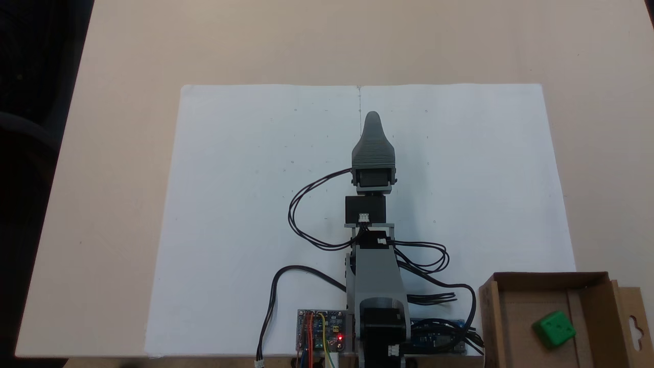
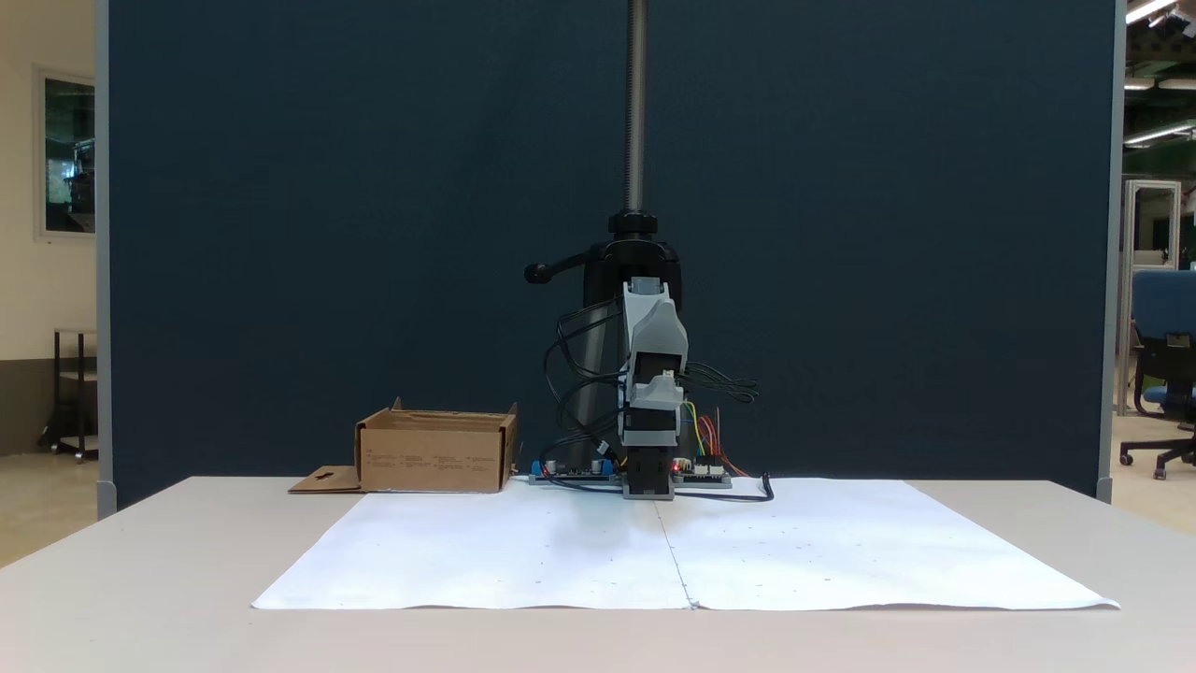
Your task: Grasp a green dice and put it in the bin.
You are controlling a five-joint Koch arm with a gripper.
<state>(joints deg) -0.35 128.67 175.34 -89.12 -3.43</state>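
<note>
The green dice (image 1: 554, 329) already lies inside the bin (image 1: 493, 317), well apart from the gripper (image 1: 372, 118), which holds nothing; how far it is open I cannot tell. Little can go wrong unless the arm swings back and knocks the bin.

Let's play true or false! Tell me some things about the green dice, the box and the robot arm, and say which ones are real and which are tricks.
1. The green dice is lying inside the cardboard box. True.
2. The gripper is holding the dice. False: the gripper hangs over the white paper, far from the dice, with nothing seen in it.
3. The box's top is closed. False: its top is open and you can see right down into it.
4. A small red light glows on a circuit board by the arm's base. True.
5. The white paper lies under the arm. True.
</note>
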